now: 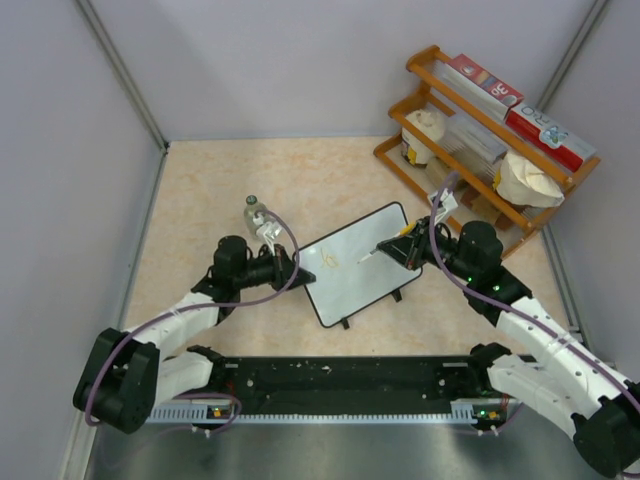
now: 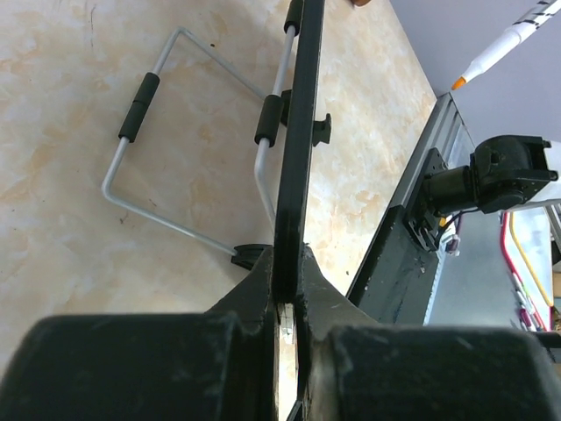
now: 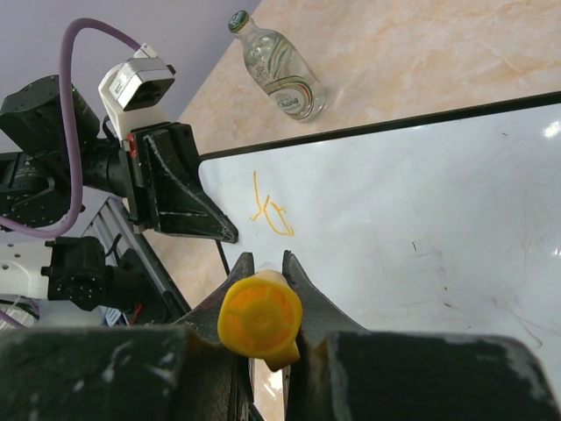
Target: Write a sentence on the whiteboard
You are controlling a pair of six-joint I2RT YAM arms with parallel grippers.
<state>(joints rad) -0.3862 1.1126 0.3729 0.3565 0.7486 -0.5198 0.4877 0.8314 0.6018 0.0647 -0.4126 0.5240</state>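
Glass bottle (image 3: 279,68), clear, green-capped: contents I cannot tell. Glossy black-framed whiteboard (image 1: 355,285): few orange strokes (image 3: 270,210). Left tool (image 2: 287,263) grips its edge, right tool (image 3: 263,263) a yellow-ended marker (image 3: 260,317).

left arm (image 1: 190,310) and right arm (image 1: 530,325) reach inward, jaws clamped.

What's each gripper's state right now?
Left gripper: shut on the whiteboard edge.
Right gripper: shut on the marker.
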